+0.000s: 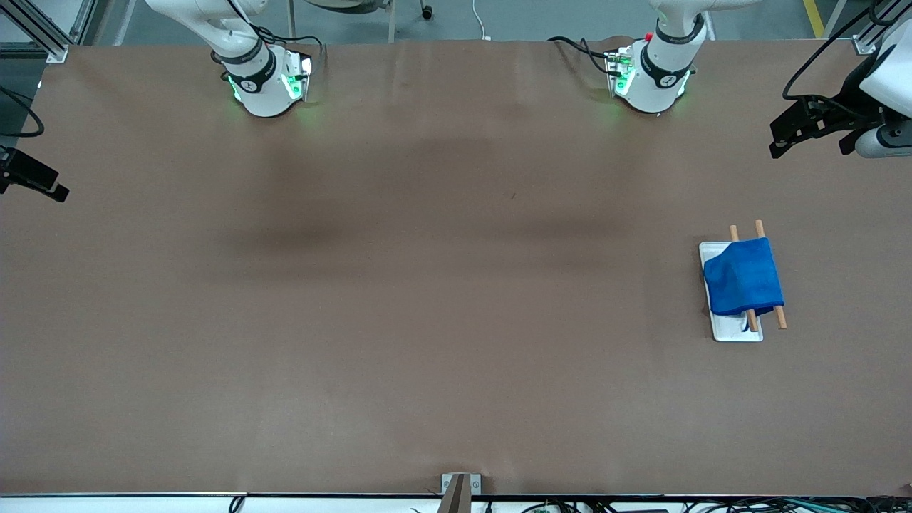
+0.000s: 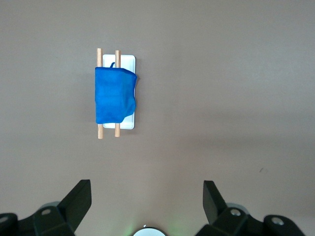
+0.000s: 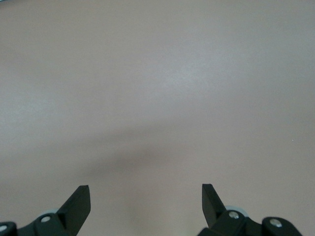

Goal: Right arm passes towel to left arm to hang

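The blue towel (image 1: 743, 276) hangs draped over two wooden rods (image 1: 781, 317) of a small rack with a white base (image 1: 737, 329), at the left arm's end of the table. It also shows in the left wrist view (image 2: 113, 96), lying on the rods (image 2: 100, 132). My left gripper (image 1: 809, 142) is open and empty, held up in the air at the table's end, apart from the towel; its own view shows it open too (image 2: 146, 194). My right gripper (image 3: 145, 196) is open and empty over bare table; the front view shows only part of it (image 1: 32, 178) at the right arm's end.
The brown table (image 1: 427, 285) spreads wide between the two arm bases, the right arm's (image 1: 263, 82) and the left arm's (image 1: 652, 78). A small metal bracket (image 1: 459, 488) sits at the table edge nearest the front camera.
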